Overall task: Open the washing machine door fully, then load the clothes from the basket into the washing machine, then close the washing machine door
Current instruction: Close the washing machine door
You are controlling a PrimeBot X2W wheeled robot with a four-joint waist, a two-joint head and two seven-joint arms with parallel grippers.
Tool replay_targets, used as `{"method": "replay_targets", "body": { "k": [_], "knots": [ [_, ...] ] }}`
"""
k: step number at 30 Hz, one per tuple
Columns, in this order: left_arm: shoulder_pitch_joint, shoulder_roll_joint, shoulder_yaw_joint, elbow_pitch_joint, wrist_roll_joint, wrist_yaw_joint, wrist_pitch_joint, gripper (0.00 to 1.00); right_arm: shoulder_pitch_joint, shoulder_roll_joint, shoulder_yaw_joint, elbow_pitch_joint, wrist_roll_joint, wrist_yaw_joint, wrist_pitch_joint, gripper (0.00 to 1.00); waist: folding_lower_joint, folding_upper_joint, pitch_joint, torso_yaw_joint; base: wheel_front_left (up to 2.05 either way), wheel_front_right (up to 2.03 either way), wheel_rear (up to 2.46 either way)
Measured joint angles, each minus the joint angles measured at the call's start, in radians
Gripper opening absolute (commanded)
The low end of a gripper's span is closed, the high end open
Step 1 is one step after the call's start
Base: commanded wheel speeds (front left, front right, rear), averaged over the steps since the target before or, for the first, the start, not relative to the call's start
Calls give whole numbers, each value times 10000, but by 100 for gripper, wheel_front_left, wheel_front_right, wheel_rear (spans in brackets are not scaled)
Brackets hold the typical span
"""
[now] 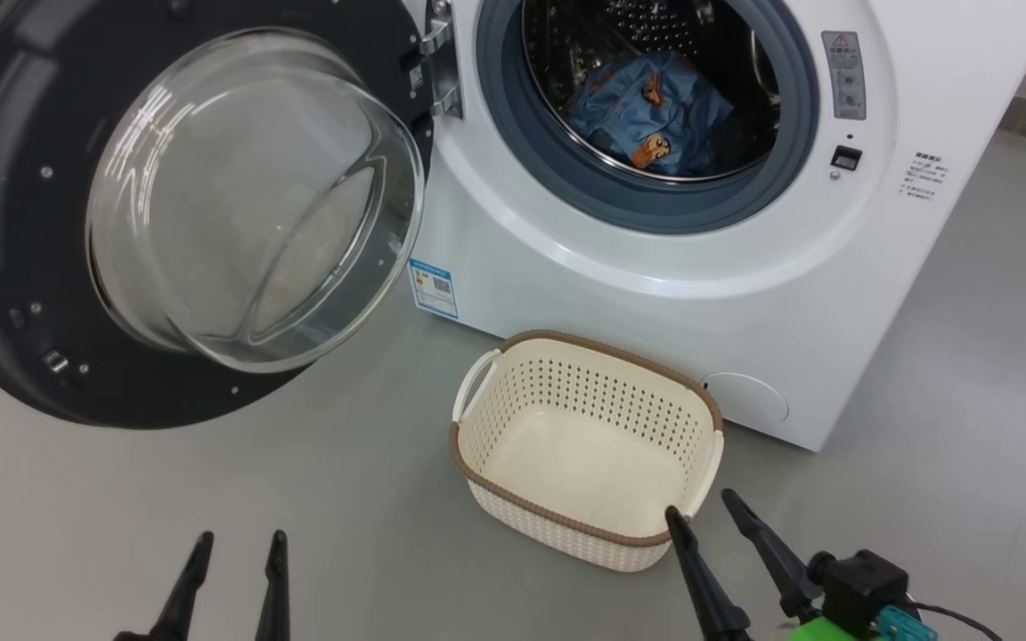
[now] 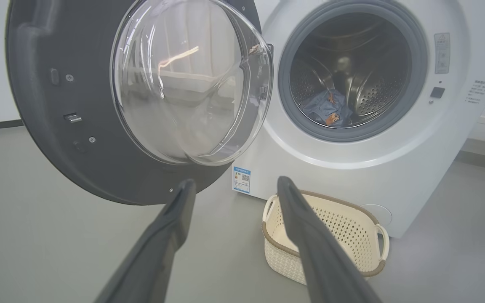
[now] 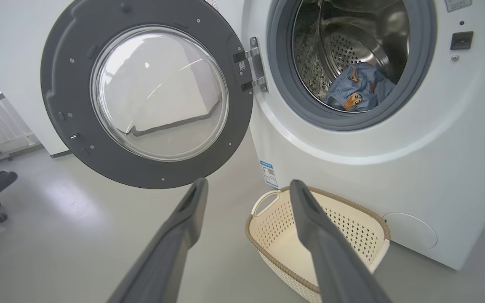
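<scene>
Now the large round glossy black door stands swung wide at the left of the big white front-loading washing machine — light-blue printed clothes lie in its steel drum. The small cream perforated basket sits on the grey floor just before it; left gripper and right gripper hover, jaws released, grasping nothing
</scene>
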Motion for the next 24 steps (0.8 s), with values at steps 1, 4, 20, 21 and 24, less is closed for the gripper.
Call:
{"method": "replay_targets", "body": {
  "k": [1, 4, 20, 21, 24],
  "knots": [
    [9, -2, 25, -81, -2, 23, 0, 100, -90, -2, 73, 58, 0, 0, 0, 100, 0, 0, 28, 19, 0, 0, 0],
    [97, -2, 63, -232, -19, 109, 0, 100, -283, -15, 242, 153, 2, 0, 0, 100, 0, 0, 74, 48, 0, 0, 0],
    [362, -2, 215, -594, -194, 439, 0, 100, -810, -128, 734, 675, 90, 0, -48, 100, 0, 0, 103, 55, 0, 0, 0],
    [362, -2, 211, -594, -194, 443, 0, 100, -810, -138, 736, 681, 90, 0, -48, 100, 0, 0, 94, 50, 0, 0, 0],
    [362, -2, 186, -593, -196, 443, 0, 100, -809, -151, 717, 683, 90, 0, -48, 100, 0, 0, 64, 32, 0, 0, 0]
  ]
}}
